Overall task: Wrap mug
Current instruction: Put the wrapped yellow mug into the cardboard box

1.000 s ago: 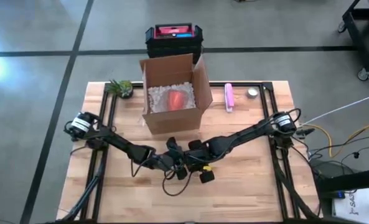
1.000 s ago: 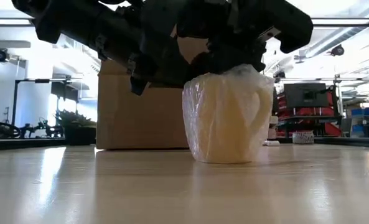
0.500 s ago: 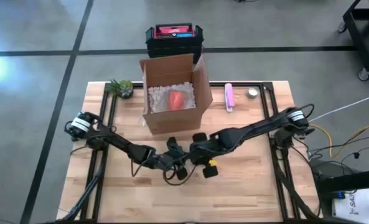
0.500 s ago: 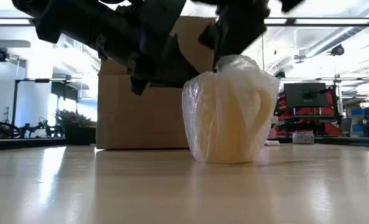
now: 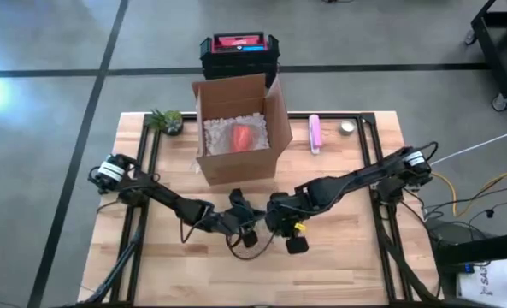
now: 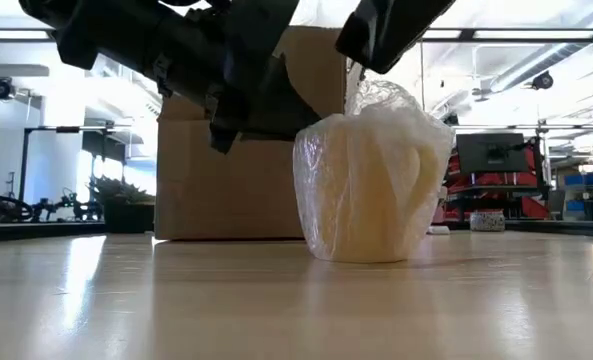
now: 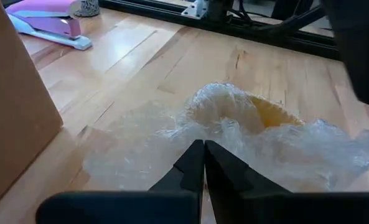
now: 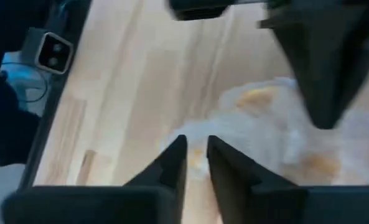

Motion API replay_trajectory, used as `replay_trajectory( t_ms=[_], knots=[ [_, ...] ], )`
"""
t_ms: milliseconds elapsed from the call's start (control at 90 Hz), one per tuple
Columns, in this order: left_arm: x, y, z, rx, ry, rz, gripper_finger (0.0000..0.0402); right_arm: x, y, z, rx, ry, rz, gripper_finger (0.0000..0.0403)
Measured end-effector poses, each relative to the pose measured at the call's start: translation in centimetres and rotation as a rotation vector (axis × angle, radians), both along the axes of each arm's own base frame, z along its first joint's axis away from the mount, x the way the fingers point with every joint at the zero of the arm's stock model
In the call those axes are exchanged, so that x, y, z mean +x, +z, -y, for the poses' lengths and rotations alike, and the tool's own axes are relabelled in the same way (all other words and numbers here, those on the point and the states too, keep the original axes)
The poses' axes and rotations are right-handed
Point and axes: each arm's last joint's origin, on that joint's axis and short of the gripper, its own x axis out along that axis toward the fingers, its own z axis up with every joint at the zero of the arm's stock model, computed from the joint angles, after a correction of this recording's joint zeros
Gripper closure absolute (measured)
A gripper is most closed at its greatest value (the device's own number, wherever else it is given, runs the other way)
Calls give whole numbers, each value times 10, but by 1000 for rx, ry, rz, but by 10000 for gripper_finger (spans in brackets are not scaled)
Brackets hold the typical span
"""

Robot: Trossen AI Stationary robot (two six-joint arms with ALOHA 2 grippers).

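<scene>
While the left gripper (image 7: 203,149) is clamped on the plastic wrap (image 7: 246,134) over the mug (image 6: 366,190), the right gripper (image 8: 195,144) — jaws narrowly parted — is positioned above.

An open brown cardboard box (image 5: 237,128) stood at the middle of the wooden tabletop's (image 5: 347,265) far edge, its flaps raised. Inside it lay white packing peanuts (image 5: 221,130) with a red-orange object (image 5: 243,137) resting on top of them. A small green potted plant (image 5: 168,121) sat at the far left corner, just beside the box. A pink stapler (image 5: 315,133) lay to the right of the box near the far edge, and a small round silver tin (image 5: 347,127) sat just beyond it toward the far right corner. Off the tabletop, on the grey floor behind the box, stood a black case with a red lid (image 5: 238,50).
</scene>
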Motion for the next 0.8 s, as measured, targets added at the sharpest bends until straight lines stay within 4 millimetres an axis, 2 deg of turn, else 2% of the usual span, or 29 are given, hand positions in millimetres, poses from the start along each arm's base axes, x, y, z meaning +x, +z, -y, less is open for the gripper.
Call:
replay_trajectory(
  t_ms=[167,311,433,644,800],
  knots=[
    [0,0,0,0,0,0,402,-1,-1,-10,-110,5,71,254],
    [0,0,0,0,1,0,402,0,-1,-9,-143,-16,81,222],
    [0,0,0,1,1,0,402,1,-11,-14,-137,-8,42,220],
    [0,0,0,1,1,0,402,6,-36,-24,-150,24,-16,240],
    [0,0,0,1,1,0,402,8,-42,-24,-184,21,-17,253]
  ],
)
